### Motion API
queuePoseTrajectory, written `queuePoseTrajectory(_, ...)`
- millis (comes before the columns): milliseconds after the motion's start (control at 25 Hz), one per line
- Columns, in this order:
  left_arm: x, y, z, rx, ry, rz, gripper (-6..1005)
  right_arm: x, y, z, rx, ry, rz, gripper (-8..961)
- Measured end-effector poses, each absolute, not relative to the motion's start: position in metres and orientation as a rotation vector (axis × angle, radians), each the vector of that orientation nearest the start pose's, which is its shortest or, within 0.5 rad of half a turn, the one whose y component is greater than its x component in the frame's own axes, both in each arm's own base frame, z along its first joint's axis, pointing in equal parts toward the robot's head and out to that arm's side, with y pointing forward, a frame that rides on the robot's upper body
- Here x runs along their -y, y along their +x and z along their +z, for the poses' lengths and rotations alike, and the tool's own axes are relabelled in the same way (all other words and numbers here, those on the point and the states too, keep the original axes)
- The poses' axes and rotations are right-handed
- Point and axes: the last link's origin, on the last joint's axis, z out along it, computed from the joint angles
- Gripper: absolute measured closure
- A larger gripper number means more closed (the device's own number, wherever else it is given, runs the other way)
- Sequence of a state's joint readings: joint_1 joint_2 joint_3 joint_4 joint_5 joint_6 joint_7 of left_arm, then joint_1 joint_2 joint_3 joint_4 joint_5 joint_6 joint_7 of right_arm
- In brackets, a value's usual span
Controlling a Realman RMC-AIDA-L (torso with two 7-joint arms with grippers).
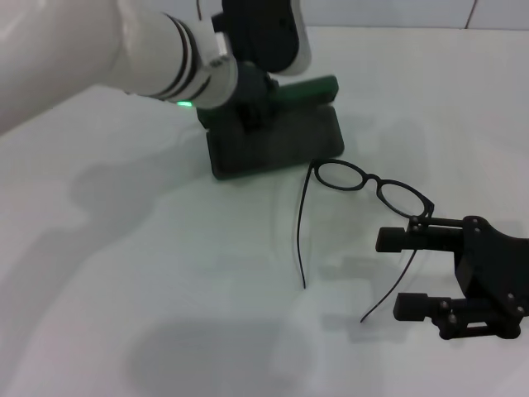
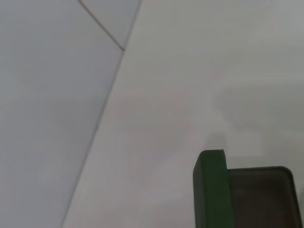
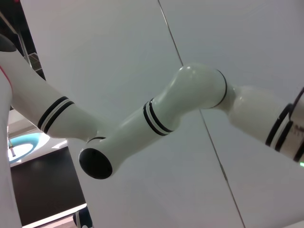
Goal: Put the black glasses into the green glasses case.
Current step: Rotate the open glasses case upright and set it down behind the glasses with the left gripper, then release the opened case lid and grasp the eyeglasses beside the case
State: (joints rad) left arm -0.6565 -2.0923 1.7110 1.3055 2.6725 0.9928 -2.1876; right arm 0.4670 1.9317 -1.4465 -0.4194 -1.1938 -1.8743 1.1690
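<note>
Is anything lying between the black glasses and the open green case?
Nothing visible does. The black glasses lie right against the green glasses case, which lies open. The left end effector sits at the case; the right end effector, open, is beside the glasses.

White table w/ soft shadows, white tiled wall behind.

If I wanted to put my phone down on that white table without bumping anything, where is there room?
The near left of the table, in front of the green glasses case and left of the black glasses, is bare. So is the far right beyond the glasses. It is crowded at the case, where the left gripper sits, and at the near right, where the open right gripper flanks one temple arm.
</note>
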Motion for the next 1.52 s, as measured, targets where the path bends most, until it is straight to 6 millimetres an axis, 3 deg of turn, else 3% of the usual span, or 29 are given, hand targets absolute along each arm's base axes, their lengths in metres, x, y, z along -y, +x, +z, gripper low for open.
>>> queuePoseTrajectory(400, -0.372, -0.113, -0.077, -0.248, -2.637, 0.500, 808, -0.261, 0.230, -0.002, -0.393, -2.970, 1.353, 232)
queuePoseTrajectory(1040, -0.365, -0.105, -0.081, -0.271, -2.640, 0.505, 765, -0.266, 0.238, -0.006, -0.439, -2.940, 1.271, 232)
queuePoseTrajectory(1200, -0.363, -0.094, -0.070, -0.248, -2.617, 0.445, 644, -0.272, 0.243, -0.006, -0.440, -2.944, 1.188, 232)
queuePoseTrajectory(1280, -0.360, -0.088, -0.058, -0.227, -2.589, 0.377, 645, -0.277, 0.242, -0.006, -0.425, -2.948, 1.151, 232)
queuePoseTrajectory(1520, -0.342, -0.079, 0.000, -0.047, -2.442, 0.003, 648, -0.313, 0.232, 0.003, -0.419, -3.012, 0.858, 233)
